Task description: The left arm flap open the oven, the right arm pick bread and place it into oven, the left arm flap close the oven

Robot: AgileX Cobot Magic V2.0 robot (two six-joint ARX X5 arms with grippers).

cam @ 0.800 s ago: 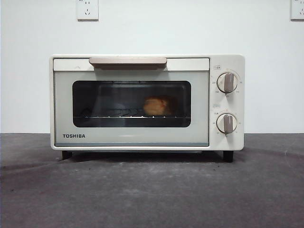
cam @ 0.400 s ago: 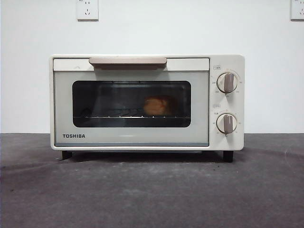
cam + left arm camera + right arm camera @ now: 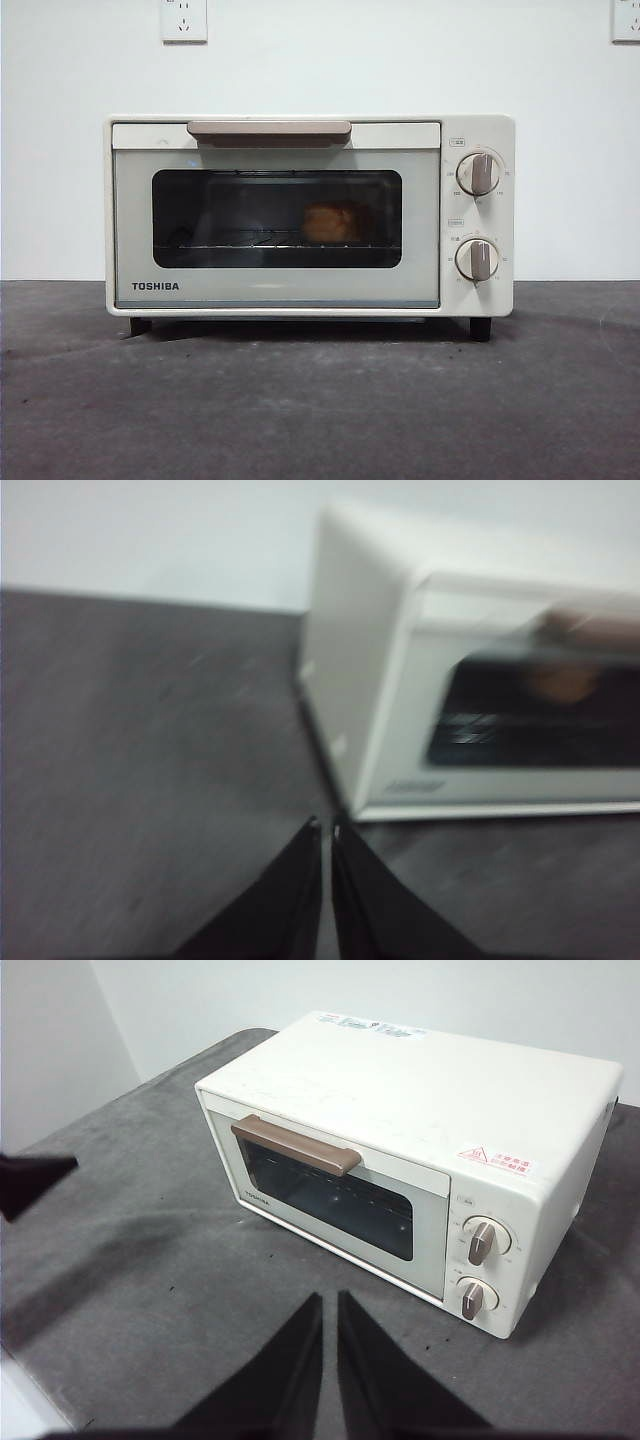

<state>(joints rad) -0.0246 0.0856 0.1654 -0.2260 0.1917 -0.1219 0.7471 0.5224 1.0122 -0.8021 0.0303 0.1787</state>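
The cream-white TOSHIBA oven (image 3: 300, 290) stands on the dark table with its door shut and its pinkish-beige handle (image 3: 269, 129) up. The golden-orange bread (image 3: 331, 222) lies inside on the wire rack, seen through the window. Neither gripper shows in the front view. In the left wrist view my left gripper (image 3: 327, 828) is shut and empty, off the oven's (image 3: 370, 680) left front corner; the picture is blurred. In the right wrist view my right gripper (image 3: 330, 1300) is shut and empty, raised in front of the oven (image 3: 420, 1090). The left gripper's dark tip (image 3: 35, 1178) shows at that view's edge.
The oven has two round knobs (image 3: 479, 174) on its right side. Wall sockets (image 3: 184, 19) sit on the white wall behind. The grey table cloth (image 3: 320, 400) stretches in front of the oven.
None in the front view: the oven stays shut with the bread inside. The blur in the left wrist view shows that the left arm is moving.
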